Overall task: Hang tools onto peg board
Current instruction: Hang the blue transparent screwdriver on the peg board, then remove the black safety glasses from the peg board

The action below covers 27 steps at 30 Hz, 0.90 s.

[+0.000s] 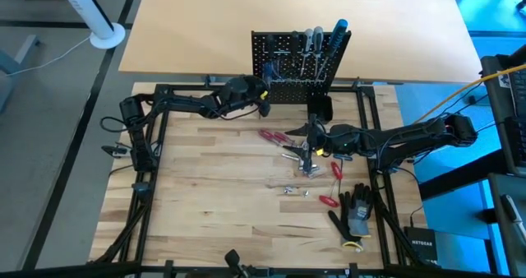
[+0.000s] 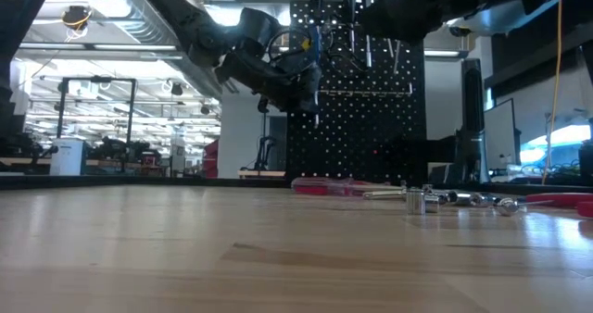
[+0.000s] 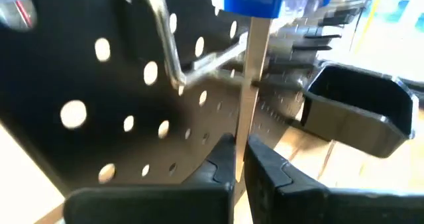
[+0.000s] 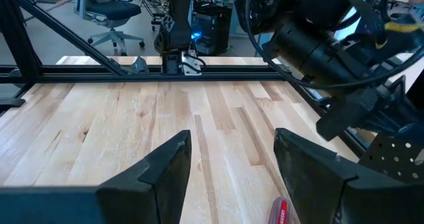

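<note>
Two arms; one peg board [image 1: 296,64] upright at the table's [image 1: 205,196] far edge, roughly four tools hung, count blurred. Two red-handled screwdrivers [image 1: 272,136] and loose metal bits lying near centre, partly hidden by right gripper [image 1: 311,150], fingers spread, empty. Left gripper [image 3: 240,164] clenched on blue-handled screwdriver's [image 3: 252,71] shaft, against board.

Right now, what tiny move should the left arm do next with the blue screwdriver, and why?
Probably ease it down onto the metal hook and then let go. The left gripper is shut on the thin shaft of the blue screwdriver, right against the peg board, with the hook just beside the shaft. The right gripper waits open over the table.
</note>
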Each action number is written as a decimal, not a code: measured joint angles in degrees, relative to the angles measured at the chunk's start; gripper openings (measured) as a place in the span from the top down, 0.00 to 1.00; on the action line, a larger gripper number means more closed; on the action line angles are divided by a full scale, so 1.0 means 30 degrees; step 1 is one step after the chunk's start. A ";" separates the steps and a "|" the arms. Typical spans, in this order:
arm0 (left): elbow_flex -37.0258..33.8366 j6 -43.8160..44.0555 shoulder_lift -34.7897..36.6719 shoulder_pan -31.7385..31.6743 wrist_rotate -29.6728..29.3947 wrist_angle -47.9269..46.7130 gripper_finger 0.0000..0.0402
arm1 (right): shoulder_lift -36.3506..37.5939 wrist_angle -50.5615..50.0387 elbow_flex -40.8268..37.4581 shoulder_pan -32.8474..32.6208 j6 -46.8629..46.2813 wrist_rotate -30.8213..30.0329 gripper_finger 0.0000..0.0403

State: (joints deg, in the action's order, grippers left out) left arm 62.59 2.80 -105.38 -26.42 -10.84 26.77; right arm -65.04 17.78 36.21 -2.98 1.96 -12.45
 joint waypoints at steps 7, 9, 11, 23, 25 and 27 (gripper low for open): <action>0.0000 0.0017 -0.0213 -0.0362 0.0113 -0.0712 0.99 | 0.0000 0.0007 0.0000 0.0000 0.0000 0.0007 0.46; 0.0000 0.0036 -0.0399 -0.0377 0.0056 -0.0601 0.99 | 0.0000 0.0015 0.0000 0.0000 -0.0039 0.0007 0.46; -0.0007 0.0068 -0.0452 -0.0371 0.0062 -0.0703 0.99 | 0.0000 0.0007 0.0000 0.0000 -0.0051 0.0007 0.46; 0.0003 0.0425 -0.0627 -0.0297 0.0076 -0.0790 0.88 | 0.0007 -0.0445 0.0000 0.0000 -0.0058 0.0015 0.46; 0.0000 0.0354 -0.0627 -0.0238 0.0083 -0.0800 0.85 | 0.0007 -0.0433 0.0000 0.0000 -0.0058 0.0015 0.46; 0.0000 0.0121 -0.0616 -0.0150 0.0083 -0.0773 0.81 | 0.0007 -0.0432 0.0000 0.0000 -0.0058 0.0015 0.46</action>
State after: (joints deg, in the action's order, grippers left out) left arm 62.59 3.16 -107.23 -26.87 -10.59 24.45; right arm -65.01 16.49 36.21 -2.98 1.78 -12.40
